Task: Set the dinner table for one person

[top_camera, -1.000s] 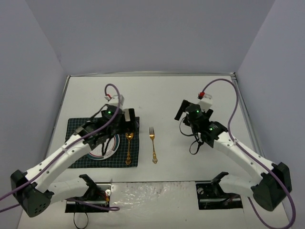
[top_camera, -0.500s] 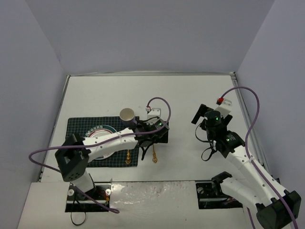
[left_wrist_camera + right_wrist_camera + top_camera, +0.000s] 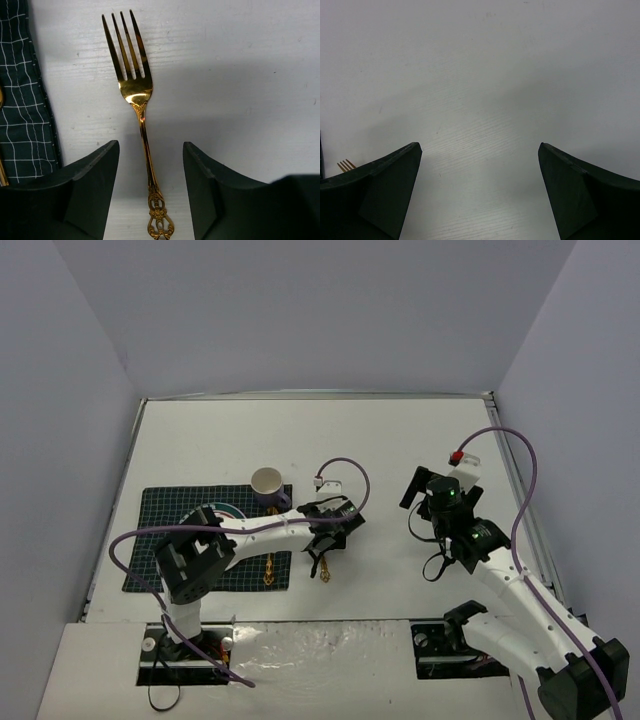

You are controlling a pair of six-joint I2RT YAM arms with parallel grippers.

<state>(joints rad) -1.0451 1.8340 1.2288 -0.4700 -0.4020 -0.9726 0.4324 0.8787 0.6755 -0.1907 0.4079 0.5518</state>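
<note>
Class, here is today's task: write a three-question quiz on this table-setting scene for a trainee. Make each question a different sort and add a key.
1. Multiple choice: the gold fork lies on A) the checked cloth, B) the dinner table, C) the mug.
2. True or false: the left gripper is open, with one finger on each side of the fork's handle.
3. Fill the blank: the right gripper is open and holds ___.

Key: 1 B; 2 true; 3 nothing.
</note>
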